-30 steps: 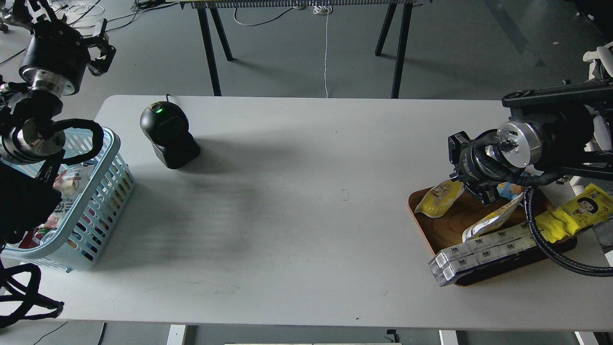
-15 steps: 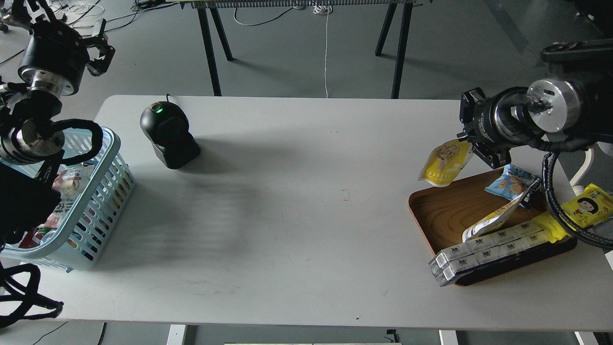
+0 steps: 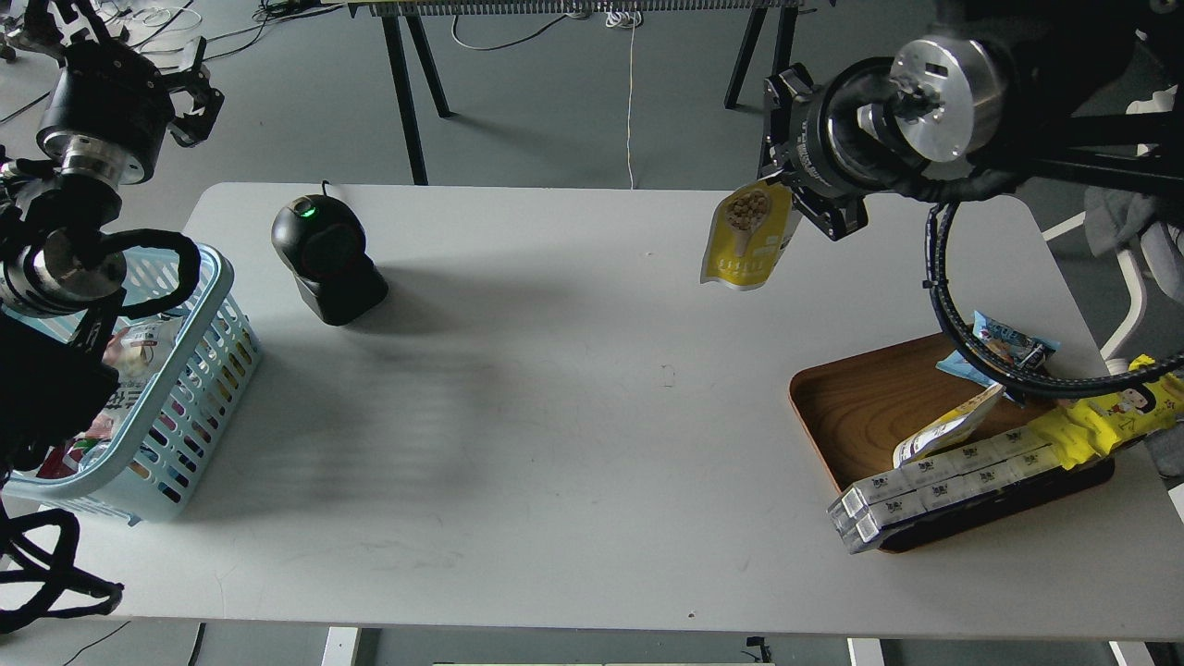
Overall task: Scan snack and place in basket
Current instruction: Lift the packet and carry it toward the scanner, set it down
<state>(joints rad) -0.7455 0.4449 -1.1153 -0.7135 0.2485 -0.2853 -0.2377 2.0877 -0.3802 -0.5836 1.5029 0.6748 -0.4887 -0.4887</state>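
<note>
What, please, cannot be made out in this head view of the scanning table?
- Basket contents: mostly hidden by the left arm; the view's left edge cuts the basket off.
- Print on the pouch: too small to read.
- Right tool fingers: dark, not separable, though the pouch hangs from it.
- Yellow packet: cut by the right edge.

Two matte black jointed robot arms, the left one (image 3: pixel 65 240) at nine o'clock and the right one (image 3: pixel 934 111) at one o'clock, carry brushed silver round joint caps, looped black sheathed cables and dark two-fingered ends.
</note>
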